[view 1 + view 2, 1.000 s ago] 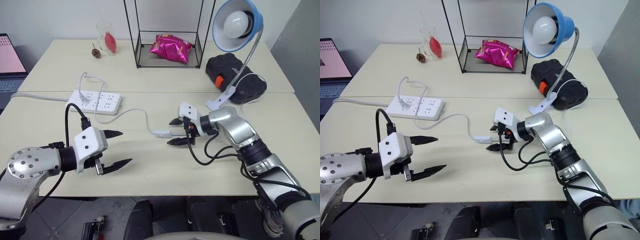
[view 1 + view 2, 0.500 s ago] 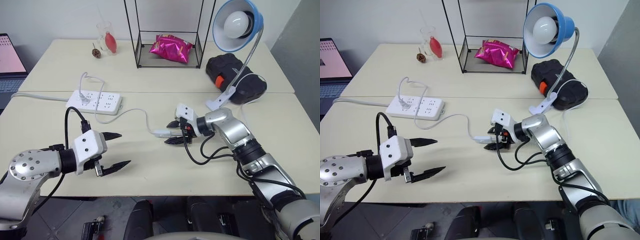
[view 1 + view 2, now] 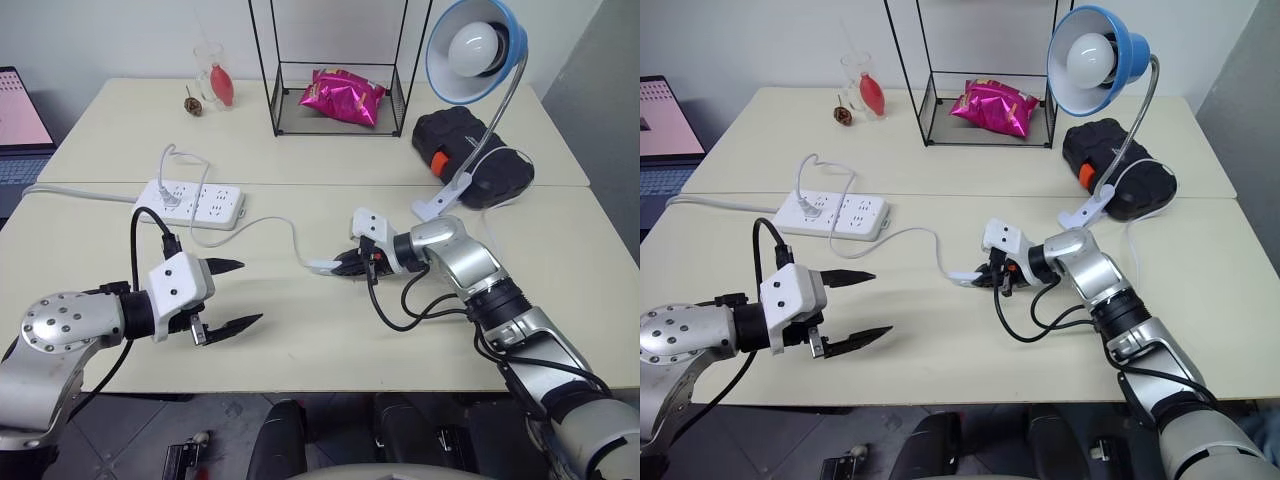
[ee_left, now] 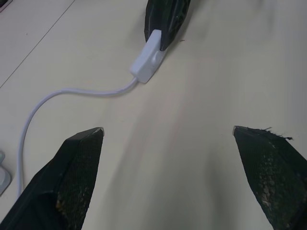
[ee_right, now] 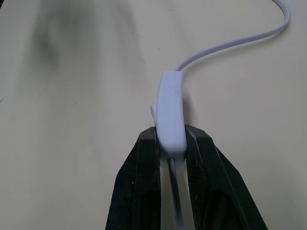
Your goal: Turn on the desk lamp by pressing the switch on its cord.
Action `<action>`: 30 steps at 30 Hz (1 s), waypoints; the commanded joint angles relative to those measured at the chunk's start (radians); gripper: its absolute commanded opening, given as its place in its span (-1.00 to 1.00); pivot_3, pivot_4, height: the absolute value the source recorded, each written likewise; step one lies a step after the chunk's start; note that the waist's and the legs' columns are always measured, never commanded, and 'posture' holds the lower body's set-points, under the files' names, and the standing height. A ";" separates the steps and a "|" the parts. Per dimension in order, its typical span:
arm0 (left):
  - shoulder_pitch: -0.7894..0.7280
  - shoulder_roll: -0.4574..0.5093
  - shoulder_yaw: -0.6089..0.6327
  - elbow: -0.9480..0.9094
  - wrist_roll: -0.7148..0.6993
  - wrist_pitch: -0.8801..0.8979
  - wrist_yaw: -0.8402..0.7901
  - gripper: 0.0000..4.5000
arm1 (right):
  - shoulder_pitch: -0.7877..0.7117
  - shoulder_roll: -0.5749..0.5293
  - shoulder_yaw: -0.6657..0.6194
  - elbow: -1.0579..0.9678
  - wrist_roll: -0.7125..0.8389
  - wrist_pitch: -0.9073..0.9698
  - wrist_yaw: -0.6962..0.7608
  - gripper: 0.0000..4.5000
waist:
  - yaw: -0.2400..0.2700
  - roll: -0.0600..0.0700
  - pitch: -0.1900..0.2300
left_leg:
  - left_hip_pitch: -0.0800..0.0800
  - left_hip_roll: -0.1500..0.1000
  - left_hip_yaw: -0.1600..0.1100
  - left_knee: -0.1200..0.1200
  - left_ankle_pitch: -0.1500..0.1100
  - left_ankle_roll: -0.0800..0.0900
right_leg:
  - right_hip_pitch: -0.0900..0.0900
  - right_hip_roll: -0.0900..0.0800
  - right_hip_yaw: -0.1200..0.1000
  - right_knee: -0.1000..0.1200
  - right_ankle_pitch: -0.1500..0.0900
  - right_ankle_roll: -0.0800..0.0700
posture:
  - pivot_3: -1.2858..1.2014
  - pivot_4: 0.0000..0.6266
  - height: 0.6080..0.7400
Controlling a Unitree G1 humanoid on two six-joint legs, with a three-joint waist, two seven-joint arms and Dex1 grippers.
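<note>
The desk lamp [image 3: 470, 50], with a blue shade and an unlit white bulb, stands at the back right on a silver gooseneck, its white clip base [image 3: 437, 200] on the table. A thin white cord [image 3: 270, 222] runs across the table to the small white switch [image 5: 171, 111]. My right gripper [image 3: 345, 267] is shut on the switch, its black fingers [image 5: 146, 163] squeezing the near end from both sides. My left gripper [image 3: 233, 296] hangs open over the near left of the table, apart from the switch [image 4: 148, 62].
A white power strip [image 3: 190, 202] lies at the left. A black case [image 3: 470, 155] sits behind the lamp's clip. A wire rack holds a pink bag [image 3: 342, 97] at the back. A glass [image 3: 212, 75] stands at the back left. A laptop [image 3: 20, 125] is at the far left edge.
My right gripper's fingers have shut on the switch; they stood open around it a second ago. The left gripper has stayed in place, open.
</note>
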 commanded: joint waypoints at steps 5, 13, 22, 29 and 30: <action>-0.147 -0.025 -0.041 -0.019 -0.076 0.078 0.017 1.00 | 0.029 -0.044 -0.024 -0.285 0.040 0.034 0.038 -0.84 | 0.001 0.000 0.000 | -0.001 0.000 -0.001 0.000 0.000 0.000 | 0.000 0.000 -0.001 0.000 -0.001 0.001 | 0.03 -0.52 1.00; -0.293 -0.053 -0.174 0.032 -0.057 0.085 -0.011 1.00 | 0.054 -0.055 -0.019 -0.416 0.059 0.078 0.019 -0.84 | 0.001 0.000 0.000 | 0.000 0.000 -0.001 0.000 0.000 0.000 | 0.000 0.000 -0.001 0.001 -0.001 0.002 | 0.03 -0.52 1.00; -0.392 -0.091 -0.294 0.112 0.011 0.065 -0.023 1.00 | 0.058 -0.056 -0.012 -0.448 0.060 0.095 0.006 -0.84 | 0.001 0.000 0.000 | -0.001 -0.001 -0.002 0.000 0.000 0.000 | 0.000 0.001 -0.001 0.002 -0.001 0.002 | 0.03 -0.52 1.00; -0.395 -0.094 -0.295 0.126 0.018 0.062 -0.038 1.00 | 0.062 -0.061 -0.008 -0.461 0.060 0.102 0.005 -0.84 | 0.000 0.000 0.000 | -0.001 -0.001 -0.002 0.000 0.000 0.000 | 0.000 0.001 -0.001 0.002 -0.001 0.001 | 0.03 -0.52 1.00; -0.394 -0.096 -0.294 0.126 0.018 0.062 -0.038 1.00 | 0.063 -0.062 -0.007 -0.462 0.060 0.102 0.005 -0.84 | 0.000 0.000 0.000 | -0.001 -0.001 -0.002 0.000 0.000 0.000 | 0.000 0.001 -0.001 0.002 -0.001 0.001 | 0.03 -0.52 1.00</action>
